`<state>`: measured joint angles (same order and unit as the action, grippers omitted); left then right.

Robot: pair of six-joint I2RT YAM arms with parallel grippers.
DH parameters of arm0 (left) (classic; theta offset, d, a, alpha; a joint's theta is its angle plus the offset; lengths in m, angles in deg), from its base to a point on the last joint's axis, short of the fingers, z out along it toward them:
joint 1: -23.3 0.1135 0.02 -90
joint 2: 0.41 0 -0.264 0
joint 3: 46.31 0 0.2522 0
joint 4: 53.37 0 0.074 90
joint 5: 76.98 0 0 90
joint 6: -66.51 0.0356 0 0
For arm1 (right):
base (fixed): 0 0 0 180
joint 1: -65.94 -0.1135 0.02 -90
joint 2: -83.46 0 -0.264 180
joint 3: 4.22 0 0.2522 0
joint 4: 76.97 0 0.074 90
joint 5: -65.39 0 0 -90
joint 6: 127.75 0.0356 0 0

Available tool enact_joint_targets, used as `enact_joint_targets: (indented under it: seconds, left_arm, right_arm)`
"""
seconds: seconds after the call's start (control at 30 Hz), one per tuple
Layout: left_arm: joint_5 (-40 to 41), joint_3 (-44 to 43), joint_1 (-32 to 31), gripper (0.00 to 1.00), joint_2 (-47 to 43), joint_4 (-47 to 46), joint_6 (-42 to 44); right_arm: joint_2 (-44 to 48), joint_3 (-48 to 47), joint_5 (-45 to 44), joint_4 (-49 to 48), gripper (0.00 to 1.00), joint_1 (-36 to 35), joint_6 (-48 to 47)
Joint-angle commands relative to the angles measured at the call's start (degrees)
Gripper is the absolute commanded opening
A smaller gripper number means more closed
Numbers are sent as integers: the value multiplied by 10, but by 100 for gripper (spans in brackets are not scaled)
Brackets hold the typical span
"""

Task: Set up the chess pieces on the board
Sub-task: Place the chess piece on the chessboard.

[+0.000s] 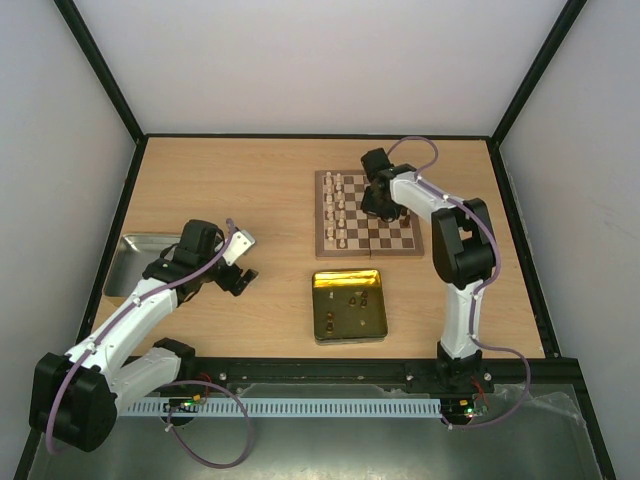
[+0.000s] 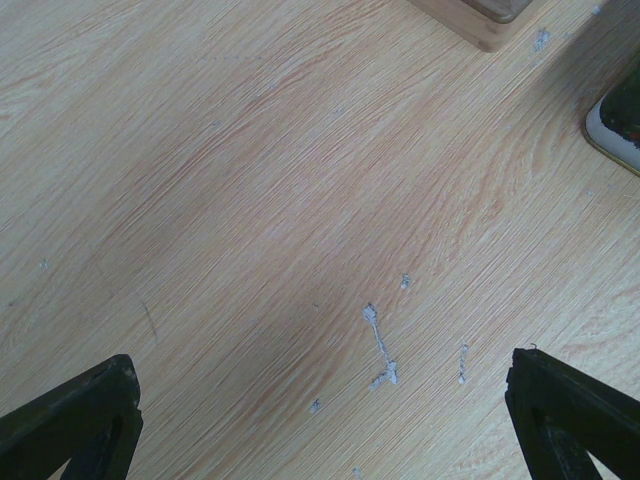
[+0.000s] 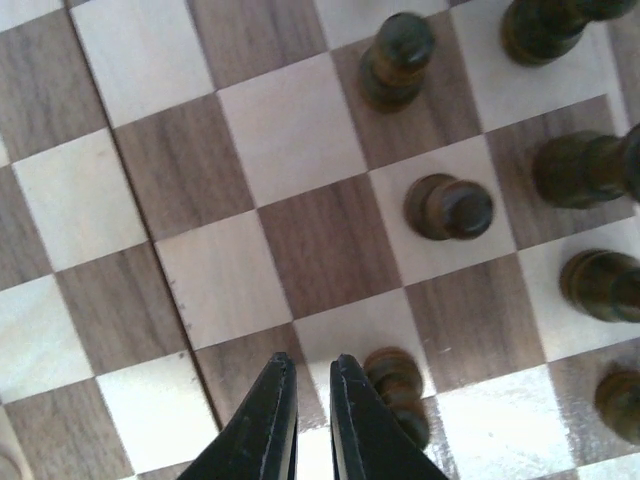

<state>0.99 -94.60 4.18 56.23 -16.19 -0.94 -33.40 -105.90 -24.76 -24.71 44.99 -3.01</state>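
The board [image 1: 370, 250] lies at the back right, with pale pieces [image 1: 338, 210] lined along its left side and dark pieces [image 1: 402, 214] at its right. My right gripper [image 1: 384, 205] hovers over the board. In the right wrist view its jaws [image 3: 308, 372] are almost together with nothing between them. A dark piece [image 3: 396, 382] stands just right of the right finger, and more dark pieces [image 3: 448, 207] stand further right on the board [image 3: 300, 130]. My left gripper [image 1: 238, 270] is open and empty over bare table [image 2: 320, 420].
A shiny gold tin [image 1: 348, 276] in front of the board holds a few loose pieces [image 1: 356, 299]. A grey metal tray [image 1: 128, 265] sits at the left edge. The left wrist view shows a board corner [image 2: 480, 15] and the tin's rim [image 2: 618, 125].
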Motion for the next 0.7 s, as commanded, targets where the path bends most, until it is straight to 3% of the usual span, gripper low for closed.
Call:
enact_joint_targets:
  seconds: [0.0, 0.67]
  left_arm:
    - [-5, 8, -3, 99, -6, -3, 0]
    - [-5, 8, -4, 99, -8, -2, 0]
  right_arm:
    - [-2, -11, -16, -1, 10, 14, 2]
    - [0, 3, -28, -1, 10, 25, 3]
